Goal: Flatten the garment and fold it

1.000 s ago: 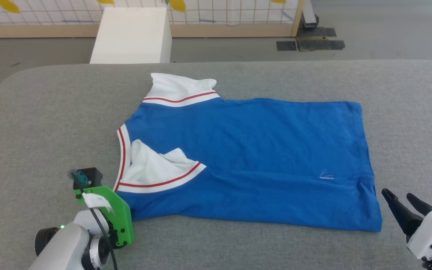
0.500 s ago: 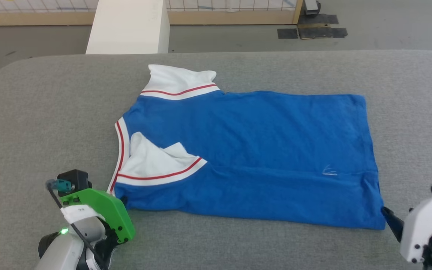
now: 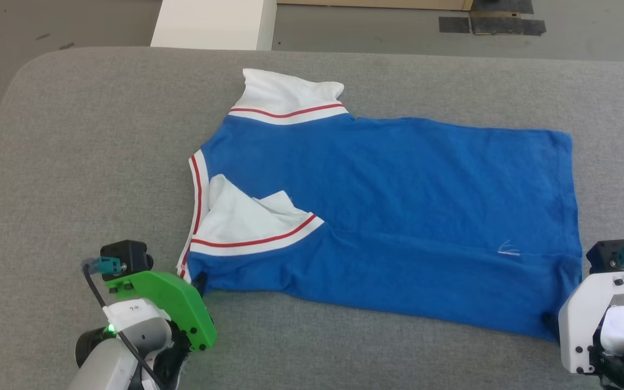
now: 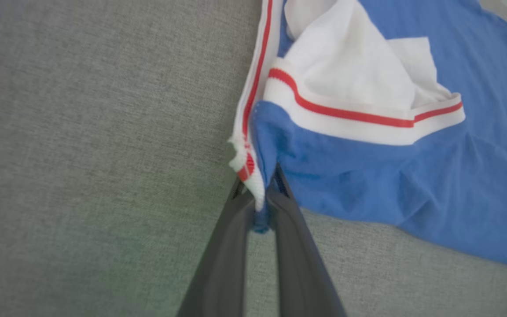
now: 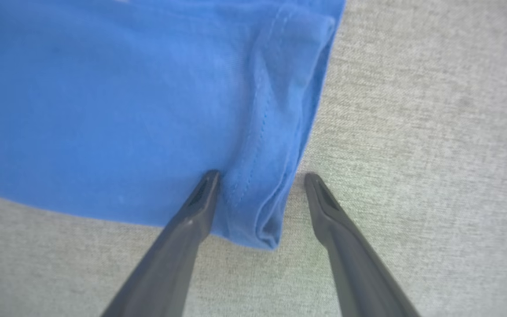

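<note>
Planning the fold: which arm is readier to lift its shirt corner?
Left. The left pincer is shut on the garment at its striped neckline corner; the right pincer stands open, straddling the hem corner without gripping.

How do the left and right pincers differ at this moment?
The left pincer is shut on the garment's striped-trim corner; the right pincer is open, straddling the hem corner without pinching it. The left wrist carries a green bracket, the right a white bracket. Both sit at the garment's near edge.
</note>
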